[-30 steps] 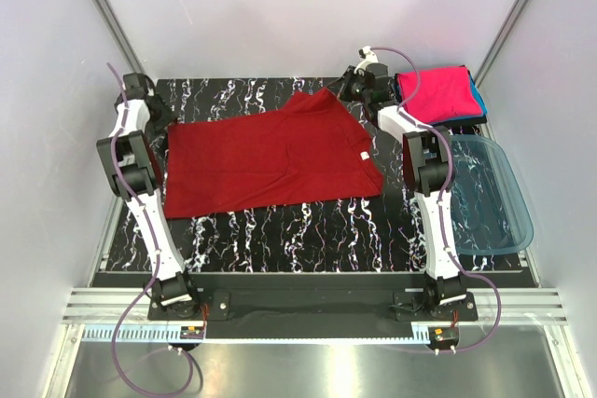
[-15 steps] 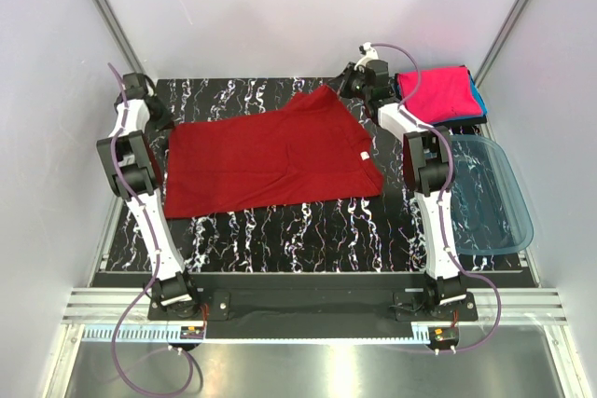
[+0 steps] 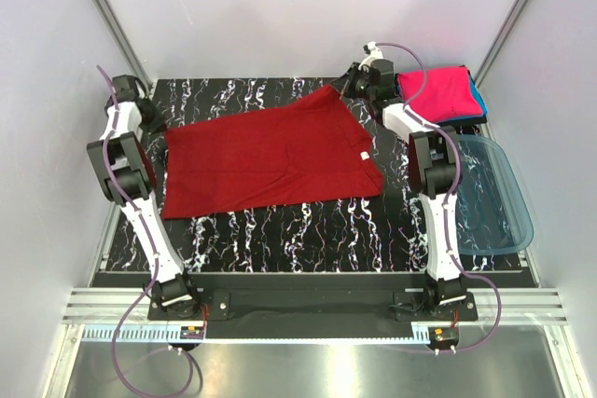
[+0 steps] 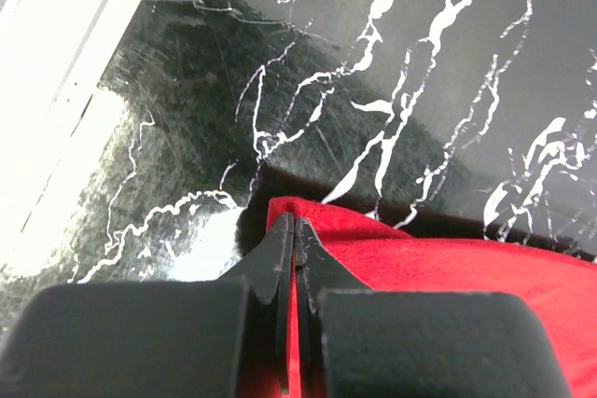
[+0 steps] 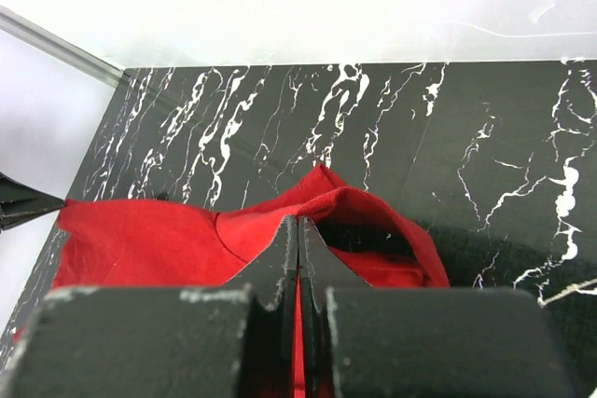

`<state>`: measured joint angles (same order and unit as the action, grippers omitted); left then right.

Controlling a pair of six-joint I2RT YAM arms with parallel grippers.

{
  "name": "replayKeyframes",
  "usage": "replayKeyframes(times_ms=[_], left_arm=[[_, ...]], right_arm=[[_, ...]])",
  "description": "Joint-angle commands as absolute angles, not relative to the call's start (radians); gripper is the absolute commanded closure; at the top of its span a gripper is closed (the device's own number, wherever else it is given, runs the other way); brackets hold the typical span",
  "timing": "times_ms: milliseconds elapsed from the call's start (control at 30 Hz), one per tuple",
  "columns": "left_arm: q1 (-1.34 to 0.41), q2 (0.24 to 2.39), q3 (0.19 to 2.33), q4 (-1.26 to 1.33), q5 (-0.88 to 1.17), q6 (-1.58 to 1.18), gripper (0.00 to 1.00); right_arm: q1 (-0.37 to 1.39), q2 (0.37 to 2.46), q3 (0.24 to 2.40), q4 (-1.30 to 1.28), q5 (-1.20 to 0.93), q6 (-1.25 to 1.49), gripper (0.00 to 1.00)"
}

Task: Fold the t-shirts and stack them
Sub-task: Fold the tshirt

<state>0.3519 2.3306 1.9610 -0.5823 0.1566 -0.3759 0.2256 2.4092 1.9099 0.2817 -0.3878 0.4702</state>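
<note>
A dark red t-shirt (image 3: 266, 157) lies spread on the black marbled table (image 3: 308, 230), a small white neck label (image 3: 365, 155) at its right edge. My left gripper (image 3: 160, 124) is shut on the shirt's far left corner (image 4: 317, 230); red cloth shows between its jaws. My right gripper (image 3: 343, 90) is shut on the far right corner (image 5: 364, 207), which is lifted into a peak. A folded bright pink t-shirt (image 3: 437, 90) lies on a teal-blue one (image 3: 477, 95) at the far right.
A translucent blue plastic tub (image 3: 485, 193) sits at the table's right edge, just outside the right arm. White walls close in the far side and both flanks. A metal rail (image 3: 308, 309) runs along the near edge.
My left gripper has shut on the shirt's far left corner and the left arm has drawn back to the left. The right gripper has lifted its corner a little.
</note>
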Motion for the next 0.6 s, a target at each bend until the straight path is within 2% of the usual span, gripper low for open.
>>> replayKeyframes(times_ms=[0,233,567], left_arm=[[0.357,2.238,1.944,-0.535,0.195,-0.382,1.00],[0.359,2.142,1.826,-0.515,0.196,-0.388,1.00],[0.376,1.987,1.638,-0.505,0.150,-0.394,1.00]], right_arm=[[0.216,2.309,1.882,0.353,-0.411,0.446,1.00],[0.213,2.247,1.800,0.380,-0.413,0.443,1.00],[0.204,2.102,1.568,0.413,-0.391,0.411,1.00]])
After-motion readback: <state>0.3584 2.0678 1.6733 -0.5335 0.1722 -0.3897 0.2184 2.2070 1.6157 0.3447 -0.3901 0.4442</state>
